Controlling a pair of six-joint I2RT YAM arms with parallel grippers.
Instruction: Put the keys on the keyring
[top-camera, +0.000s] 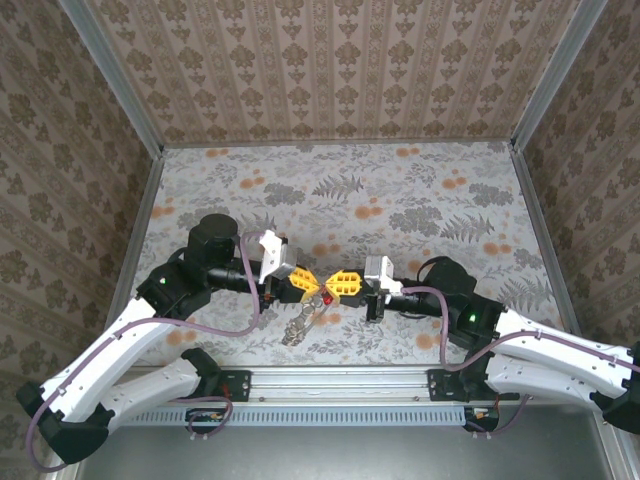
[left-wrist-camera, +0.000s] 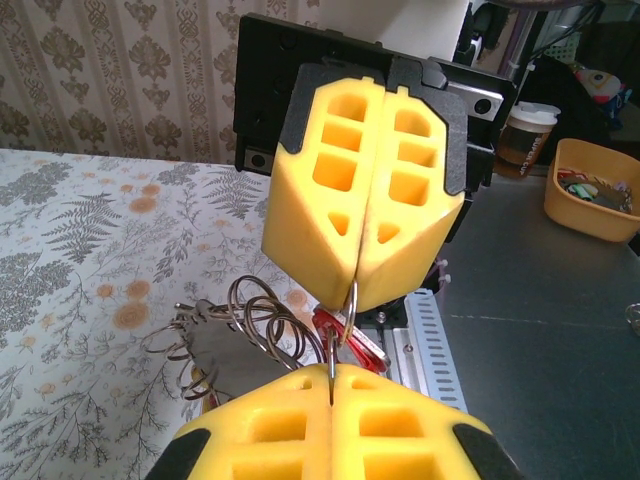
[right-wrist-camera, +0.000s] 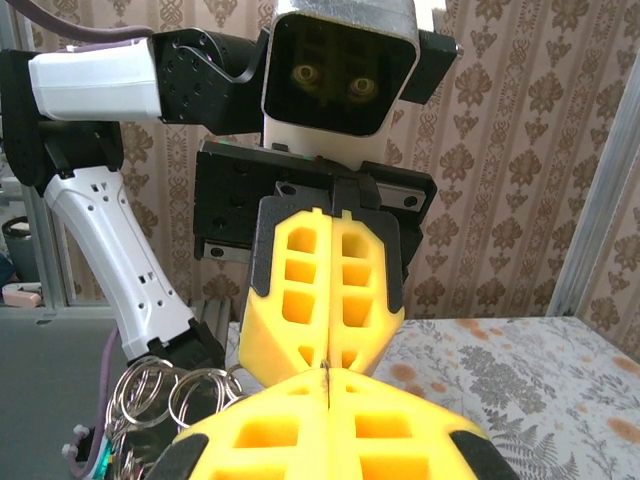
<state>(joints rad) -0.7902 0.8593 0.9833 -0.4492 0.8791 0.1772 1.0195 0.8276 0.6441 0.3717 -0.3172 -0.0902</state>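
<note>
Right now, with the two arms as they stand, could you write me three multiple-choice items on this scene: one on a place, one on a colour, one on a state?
1. Where do the left hand and the right hand meet?
A. At the far wall
B. Tip to tip over the near middle of the table
C. Beyond the table's left edge

2. What colour is the head of the key hanging under the hands?
A. Blue
B. Green
C. Red

3. How do the jaws of the two hands stand?
A. Both shut
B. Both wide open
C. Left open, right shut

Answers:
1 B: the top view shows the yellow tips facing each other there.
2 C: the left wrist view shows a bright red head.
3 A: each hand's fingers press together, pinching the thin metal ring.
</note>
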